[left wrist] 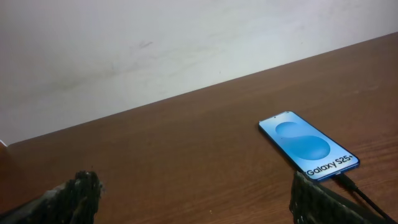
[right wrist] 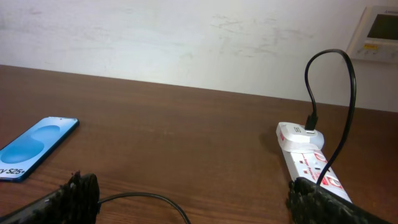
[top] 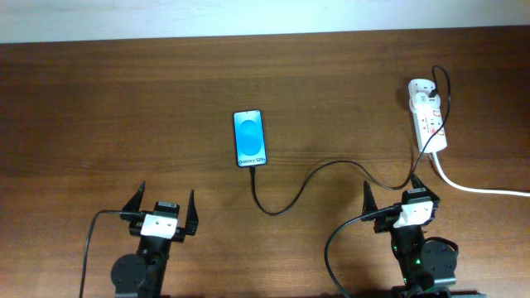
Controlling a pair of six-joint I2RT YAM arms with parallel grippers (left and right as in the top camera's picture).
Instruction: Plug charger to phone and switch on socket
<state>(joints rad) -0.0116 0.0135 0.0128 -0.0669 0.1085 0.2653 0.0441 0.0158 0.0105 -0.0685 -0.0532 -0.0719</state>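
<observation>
Black fingers of the left claw (left wrist: 194, 194) fill the bottom corners of the left wrist view, spread wide apart with only bare table (left wrist: 186, 143) between them. From overhead the left claw (top: 166, 192) sits near the front edge, well apart from everything else, gripping nothing.

Likewise the right claw (right wrist: 196, 196) is wide open, its fingers cut off by the bottom of the frame. Overhead, the right claw (top: 391, 186) has the charger (top: 308, 172) running just past its fingertips. Whether the cable touches the outer finger cannot be told.

Lying flat near the table's middle is the phone (top: 250, 138), its screen lit blue. In the left wrist view the phone (left wrist: 308, 144) shows dark text near its lower edge, where the charger (left wrist: 357, 190) meets it. How deep the tip sits is hard to make out.

From the phone the cable loops toward the front, swings right, then arches up into a white plug head on the socket (top: 429, 116) at the far right. The right wrist view shows the socket (right wrist: 311, 158) partly hidden behind the right finger, the charger (right wrist: 345, 124) crossing it, and the phone (right wrist: 37, 146) at the left edge. Its red switches are too small to read. A white cord (top: 472, 188) leaves the strip and runs off frame to the right.
</observation>
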